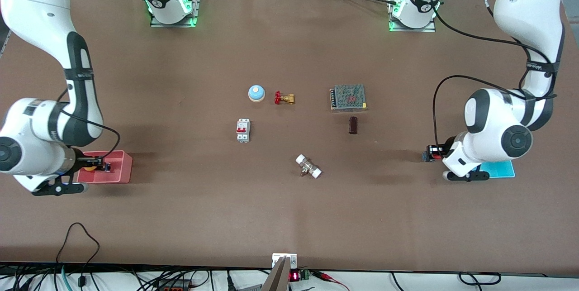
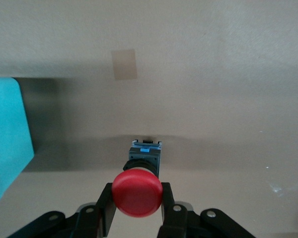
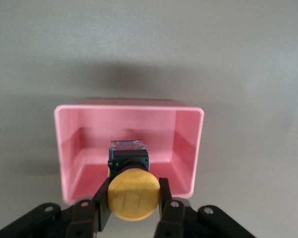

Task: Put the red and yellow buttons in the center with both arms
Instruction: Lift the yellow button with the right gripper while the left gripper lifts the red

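My left gripper is shut on the red button, low over the table beside the teal tray. In the left wrist view the fingers clamp the round red cap, and the dark body points at the table. My right gripper is shut on the yellow button over the pink bin. In the right wrist view the yellow cap sits between the fingers above the inside of the pink bin. The brown table centre lies between the two arms.
Around the table's middle stand a blue dome bell, a brass valve with a red handwheel, a white circuit breaker, a mesh-topped power supply, a dark cylinder and a white-ended fitting.
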{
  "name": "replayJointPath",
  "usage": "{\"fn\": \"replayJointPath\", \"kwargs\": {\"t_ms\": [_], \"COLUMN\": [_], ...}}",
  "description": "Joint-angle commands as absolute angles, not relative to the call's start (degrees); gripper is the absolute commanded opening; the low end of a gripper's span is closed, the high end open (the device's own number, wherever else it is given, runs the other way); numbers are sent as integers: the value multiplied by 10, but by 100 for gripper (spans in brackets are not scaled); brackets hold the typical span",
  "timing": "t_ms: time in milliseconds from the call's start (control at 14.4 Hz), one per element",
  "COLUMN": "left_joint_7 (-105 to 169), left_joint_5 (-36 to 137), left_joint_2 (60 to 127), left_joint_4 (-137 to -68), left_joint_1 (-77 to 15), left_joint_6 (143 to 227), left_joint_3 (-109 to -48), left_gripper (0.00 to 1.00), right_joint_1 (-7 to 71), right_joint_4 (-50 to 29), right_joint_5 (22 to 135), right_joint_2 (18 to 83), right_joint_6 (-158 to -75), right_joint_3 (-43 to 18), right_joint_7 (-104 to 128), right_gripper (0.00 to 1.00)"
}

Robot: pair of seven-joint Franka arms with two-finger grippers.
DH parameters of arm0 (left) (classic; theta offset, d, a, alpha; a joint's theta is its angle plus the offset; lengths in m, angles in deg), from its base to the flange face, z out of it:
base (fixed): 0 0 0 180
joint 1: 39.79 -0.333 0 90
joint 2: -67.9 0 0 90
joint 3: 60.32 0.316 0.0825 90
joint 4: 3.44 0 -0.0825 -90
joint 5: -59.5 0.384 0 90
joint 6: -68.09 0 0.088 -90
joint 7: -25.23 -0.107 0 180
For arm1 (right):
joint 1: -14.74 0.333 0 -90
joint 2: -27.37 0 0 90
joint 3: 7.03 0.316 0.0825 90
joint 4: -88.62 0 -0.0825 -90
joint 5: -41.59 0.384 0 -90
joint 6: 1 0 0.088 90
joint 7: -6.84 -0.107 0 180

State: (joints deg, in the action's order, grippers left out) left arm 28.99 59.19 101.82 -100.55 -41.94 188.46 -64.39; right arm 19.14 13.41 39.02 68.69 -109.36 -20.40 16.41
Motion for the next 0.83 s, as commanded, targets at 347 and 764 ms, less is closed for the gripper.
{"fn": "replayJointPath", "kwargs": {"t_ms": [347,764], "left_joint_7": [298,315], "left_joint_5": [583,589], "left_joint_2": [1010,925], "left_joint_4": [-1003,-994], "left_joint_1": [-418,-421], "left_joint_6": [1890,1875], "left_joint_3": [-644,-639], "left_gripper": [62,94], "right_joint_1": [215,293], "right_joint_4": [170,145], "right_joint_5": [490,534], "right_joint_2": [641,654], "right_joint_6": [-1021,-1030], "right_joint_3": [-188,-188], "right_joint_7": [158,105], "right_gripper": [29,29]}}
